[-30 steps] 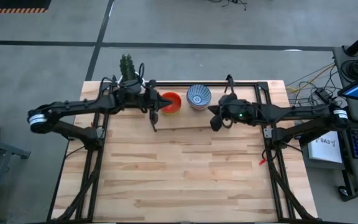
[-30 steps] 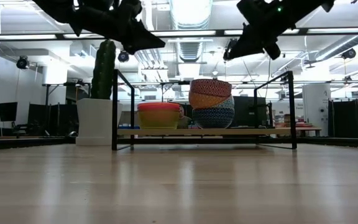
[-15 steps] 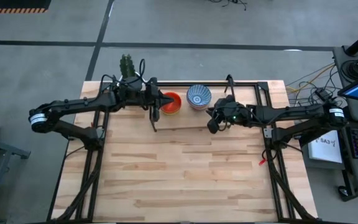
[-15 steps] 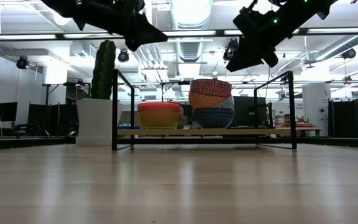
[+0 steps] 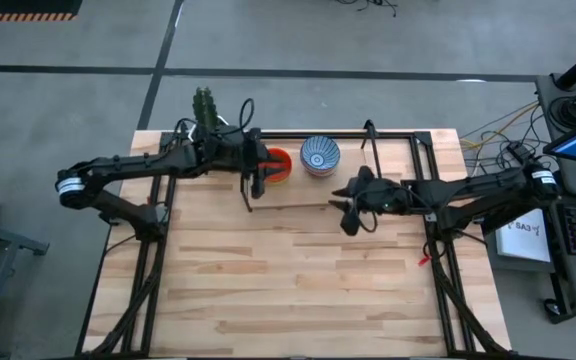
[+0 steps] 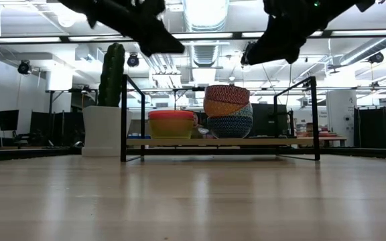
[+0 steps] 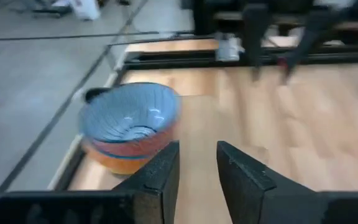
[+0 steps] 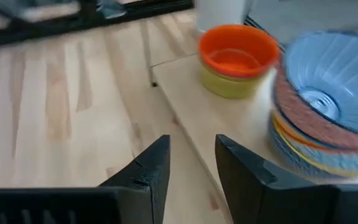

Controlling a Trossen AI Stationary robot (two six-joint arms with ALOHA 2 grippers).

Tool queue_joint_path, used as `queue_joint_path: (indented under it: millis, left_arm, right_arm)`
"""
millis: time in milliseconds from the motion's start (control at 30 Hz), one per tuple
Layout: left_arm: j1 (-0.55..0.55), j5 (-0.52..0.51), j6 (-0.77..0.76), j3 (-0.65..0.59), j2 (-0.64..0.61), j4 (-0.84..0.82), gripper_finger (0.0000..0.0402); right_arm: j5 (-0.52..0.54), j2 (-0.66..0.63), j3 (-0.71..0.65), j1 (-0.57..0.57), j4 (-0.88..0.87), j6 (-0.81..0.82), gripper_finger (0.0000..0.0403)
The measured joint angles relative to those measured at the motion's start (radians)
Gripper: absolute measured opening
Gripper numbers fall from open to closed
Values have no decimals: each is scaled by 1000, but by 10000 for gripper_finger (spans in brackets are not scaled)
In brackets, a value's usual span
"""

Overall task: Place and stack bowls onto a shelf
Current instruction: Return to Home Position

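Two piles shelved, both arms backing off

Both arms have shifted over the last second. The right claw has drawn back from the shelf and now hangs over the wooden surface, well apart from the bowls. The left claw has slid a little along the shelf's front and hovers above the orange-red pile. In each wrist view we see the fingers parted only a little with nothing between them, so both claws are empty.

We judge the stacking finished. The bowls sit on the shelf board in two piles: the orange-red bowl over a yellow one, and next to it the taller patterned pile with a blue-lined bowl on top. How many lie within each pile we cannot count. No bowl shows on the surface.

A cactus pot stands off the shelf's end, on the left arm's side. For the retreat, we think the things to mind are the shelf's black frame and the left claw's closeness to the orange-red pile. A careless swing there could nudge it.
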Motion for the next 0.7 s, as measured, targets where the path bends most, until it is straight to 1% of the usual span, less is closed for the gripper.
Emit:
queue_joint_path:
  millis: [67, 133, 233, 367, 433, 533, 700]
  left_arm:
    - [-31, 5, -1, -22, -55, -25, 89]
    - [-58, 10, -4, -65, -131, -16, 86]
    - [-94, 6, 28, -161, -260, 5, 78]
    - [-108, 10, 55, -277, -455, 12, 69]
    - [-106, 6, 54, -336, -558, 14, 67]
    - [-106, 6, 38, -417, -700, 16, 65]
    - [-107, 7, -77, -519, -888, 30, 63]
  right_arm:
    - [-1, 1, -23, 19, 37, -90, 111]
    - [-11, -18, -42, 20, 80, -176, 101]
    - [-41, -79, -71, 5, 113, -290, 85]
    - [-113, -174, -141, -19, 152, -374, 71]
    - [-141, -232, -188, -26, 204, -395, 68]
    - [-140, -317, -275, -31, 277, -396, 69]
    - [-140, -442, -381, -30, 348, -360, 69]
